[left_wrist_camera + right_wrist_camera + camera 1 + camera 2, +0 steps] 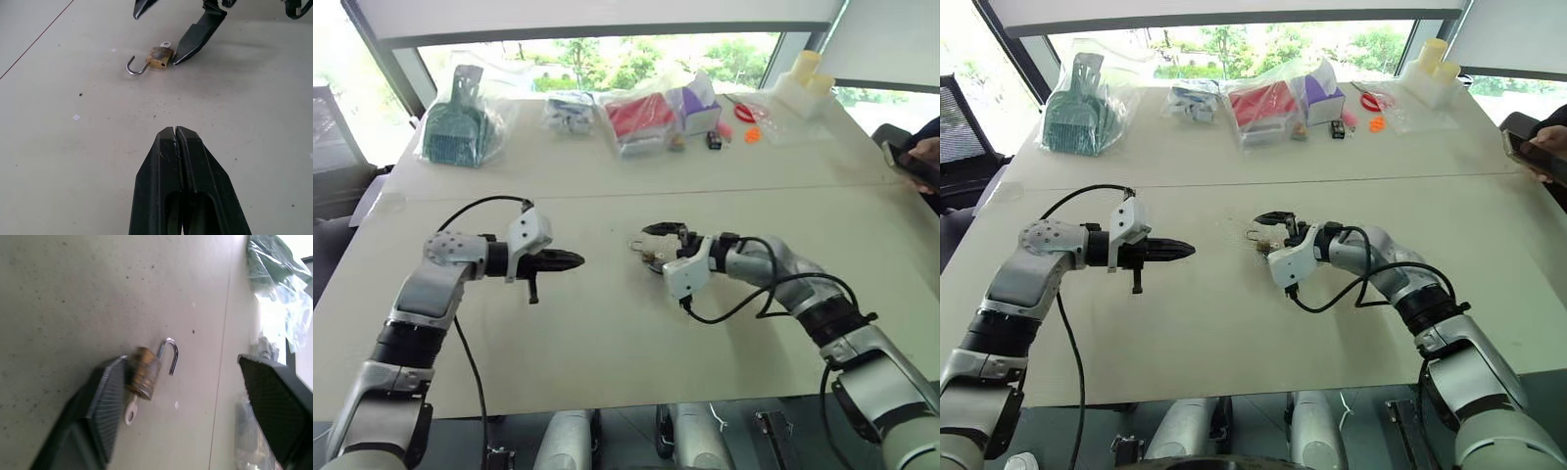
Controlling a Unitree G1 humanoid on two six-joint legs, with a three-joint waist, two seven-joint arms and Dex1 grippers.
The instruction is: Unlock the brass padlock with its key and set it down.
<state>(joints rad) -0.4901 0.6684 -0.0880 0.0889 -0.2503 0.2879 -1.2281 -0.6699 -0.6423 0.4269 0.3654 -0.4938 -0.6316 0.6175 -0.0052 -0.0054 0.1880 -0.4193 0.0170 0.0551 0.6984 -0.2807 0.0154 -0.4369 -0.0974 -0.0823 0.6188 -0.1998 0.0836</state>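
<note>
My right gripper's [181,396] far finger [274,406] runs off the right wrist view's edge. The key [131,411] shows just its bow under the brass padlock [144,372] (blade hidden). From my head, both are too small to tell apart.

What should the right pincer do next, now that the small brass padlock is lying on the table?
Probably lift the right pincer up and away. The small brass padlock lies on the beige table, its silvery shackle swung open, the silvery key in it; the pincer is open, one finger beside the body.
</note>
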